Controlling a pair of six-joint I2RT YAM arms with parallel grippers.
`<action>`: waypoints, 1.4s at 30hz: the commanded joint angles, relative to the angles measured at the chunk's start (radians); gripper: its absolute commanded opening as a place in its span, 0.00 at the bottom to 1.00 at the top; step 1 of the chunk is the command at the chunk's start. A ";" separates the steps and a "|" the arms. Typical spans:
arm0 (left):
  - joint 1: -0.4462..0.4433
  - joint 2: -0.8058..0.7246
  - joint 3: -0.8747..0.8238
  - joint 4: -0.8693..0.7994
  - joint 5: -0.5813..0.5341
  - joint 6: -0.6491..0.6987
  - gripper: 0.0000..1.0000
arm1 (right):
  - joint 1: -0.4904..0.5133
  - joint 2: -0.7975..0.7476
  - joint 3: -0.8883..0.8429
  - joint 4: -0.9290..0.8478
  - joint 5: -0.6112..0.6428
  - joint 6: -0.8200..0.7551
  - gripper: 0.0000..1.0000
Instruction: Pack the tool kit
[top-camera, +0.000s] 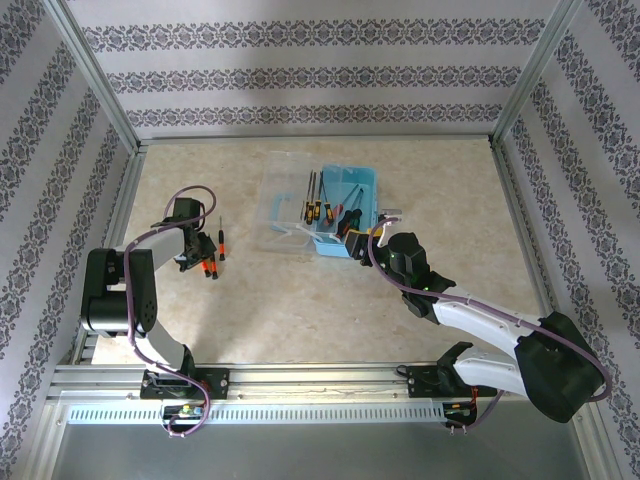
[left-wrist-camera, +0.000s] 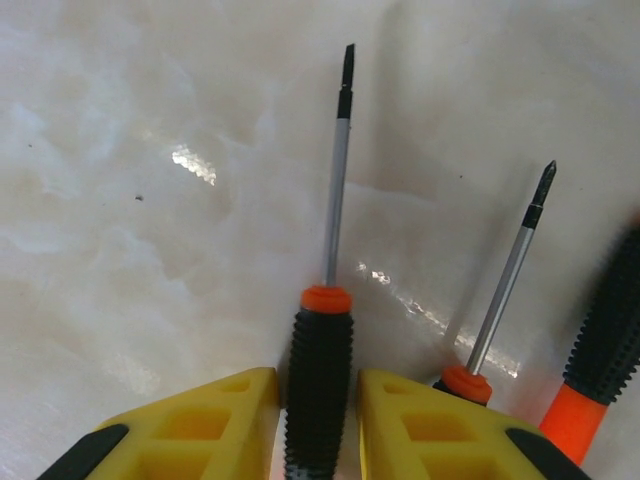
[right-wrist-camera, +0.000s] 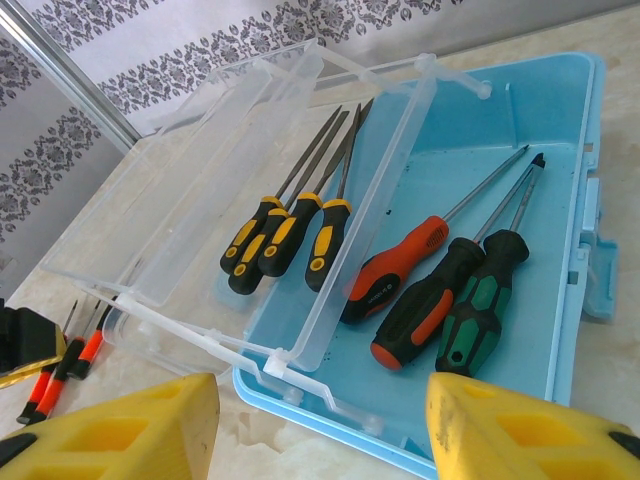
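My left gripper (left-wrist-camera: 318, 425) is down on the table at the left, its yellow fingers (left-wrist-camera: 205, 420) closing on the black ribbed handle of a small orange-collared screwdriver (left-wrist-camera: 318, 360). Its shaft points away from me. Two more small screwdrivers (left-wrist-camera: 505, 290) lie just to the right of it. The blue tool box (top-camera: 362, 182) stands open in the middle of the table with its clear lid (top-camera: 283, 205) folded out to the left. My right gripper (right-wrist-camera: 325, 420) hovers open above the box's near edge (right-wrist-camera: 330, 415), with nothing between its fingers.
Three large screwdrivers (right-wrist-camera: 440, 290) lie in the blue box (right-wrist-camera: 590, 150). Four yellow-and-black files (right-wrist-camera: 290, 230) rest in the clear tray (right-wrist-camera: 200, 170) beside them. One small screwdriver (top-camera: 221, 240) lies alone right of the left arm. Metal frame posts and patterned walls ring the table.
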 joint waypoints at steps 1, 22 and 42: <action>0.017 0.041 -0.019 0.018 0.012 0.015 0.26 | 0.008 -0.002 0.006 0.020 -0.011 0.014 0.57; 0.018 -0.162 0.004 -0.079 -0.013 0.032 0.16 | 0.009 -0.012 0.005 0.014 0.001 0.014 0.58; -0.244 -0.226 0.345 -0.308 -0.073 0.115 0.15 | 0.002 0.049 0.032 0.000 -0.018 0.037 0.62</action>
